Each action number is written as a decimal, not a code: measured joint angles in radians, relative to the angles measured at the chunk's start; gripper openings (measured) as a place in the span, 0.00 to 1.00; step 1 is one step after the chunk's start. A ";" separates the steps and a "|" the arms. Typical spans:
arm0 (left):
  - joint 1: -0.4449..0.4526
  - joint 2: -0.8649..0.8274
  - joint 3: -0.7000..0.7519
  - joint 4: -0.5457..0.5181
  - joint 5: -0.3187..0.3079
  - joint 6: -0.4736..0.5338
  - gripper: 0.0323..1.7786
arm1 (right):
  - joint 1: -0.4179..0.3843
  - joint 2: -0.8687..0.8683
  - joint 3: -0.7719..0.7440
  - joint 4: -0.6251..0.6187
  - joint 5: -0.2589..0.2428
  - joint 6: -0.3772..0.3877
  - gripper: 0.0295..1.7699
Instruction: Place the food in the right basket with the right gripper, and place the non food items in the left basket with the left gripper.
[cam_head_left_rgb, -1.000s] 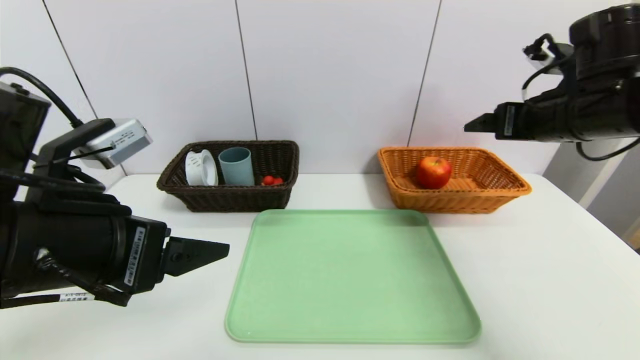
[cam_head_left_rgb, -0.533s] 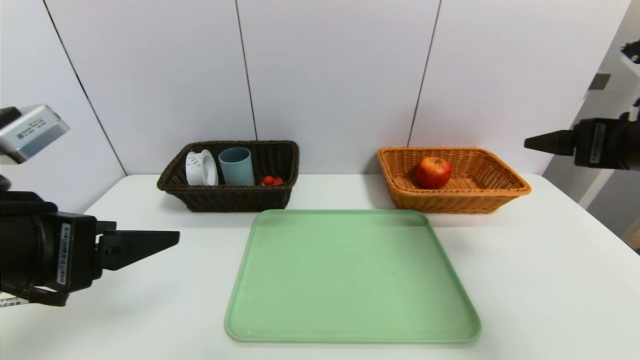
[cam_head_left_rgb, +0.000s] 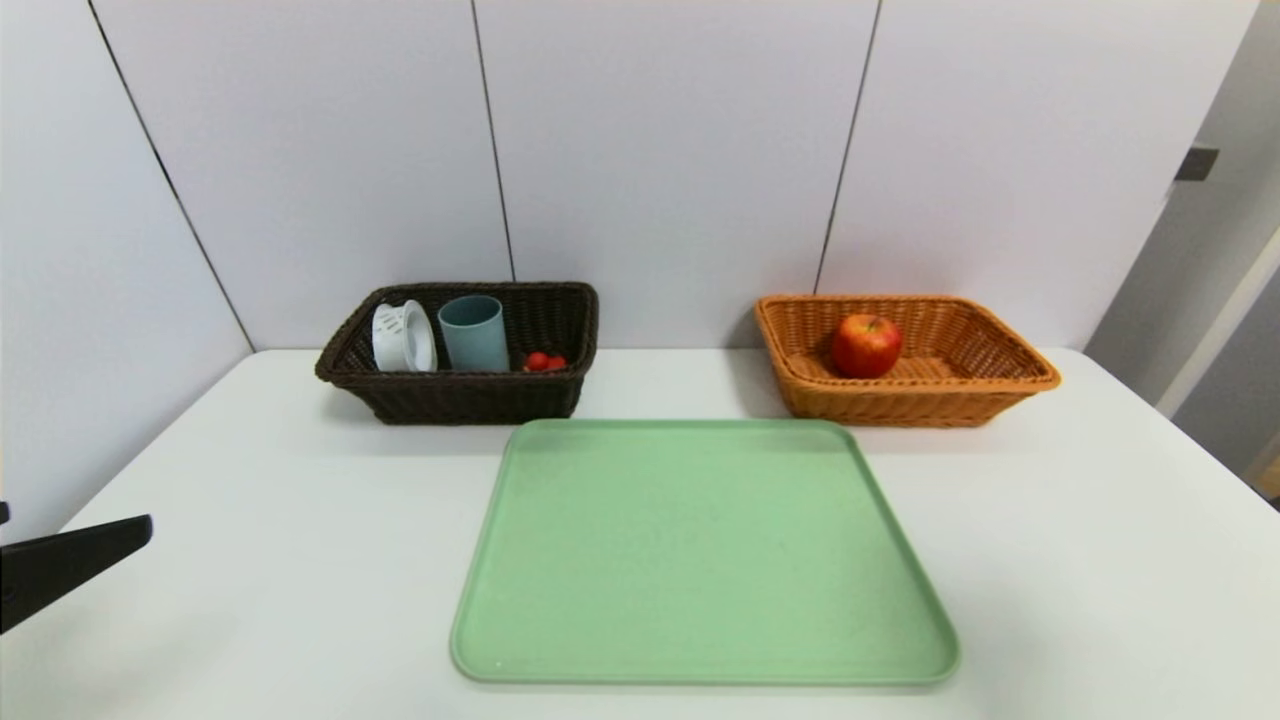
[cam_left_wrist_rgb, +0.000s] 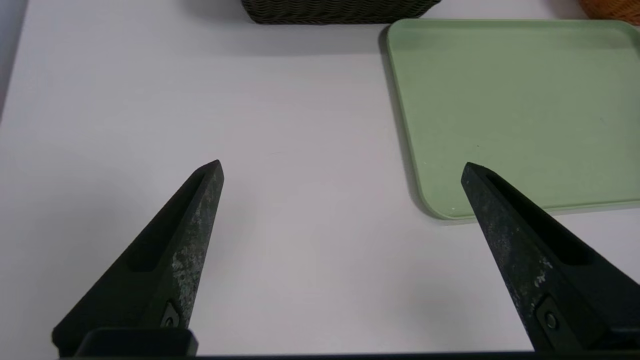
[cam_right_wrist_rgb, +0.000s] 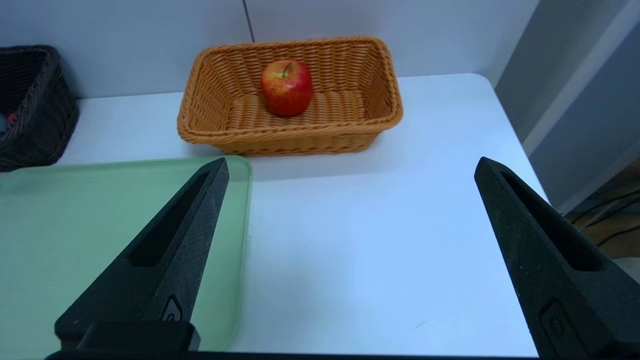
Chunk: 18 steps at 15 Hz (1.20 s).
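As nothing lies on the green tray (cam_head_left_rgb: 700, 550) | my left gripper (cam_left_wrist_rgb: 342, 167) and right gripper (cam_right_wrist_rgb: 350, 167) gape, holding nothing (no target either side).

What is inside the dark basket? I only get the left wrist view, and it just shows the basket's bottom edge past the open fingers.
Observer: The dark basket holds a white slotted piece, a blue-grey cup and small red items.
Operator: Is any food in the other basket?
Observer: Yes, a red apple sits in the orange basket.
Operator: Where's the other gripper?
Observer: The right gripper hangs open above the table, pointing toward the orange basket.
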 joint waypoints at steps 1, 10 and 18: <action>0.030 -0.034 0.017 0.000 -0.001 0.009 0.95 | -0.030 -0.039 0.028 0.000 0.002 -0.013 0.96; 0.240 -0.331 0.210 0.023 -0.064 0.052 0.95 | -0.188 -0.334 0.219 0.028 0.016 -0.117 0.96; 0.336 -0.537 0.310 0.054 -0.156 0.112 0.95 | -0.189 -0.544 0.341 0.081 0.071 -0.136 0.96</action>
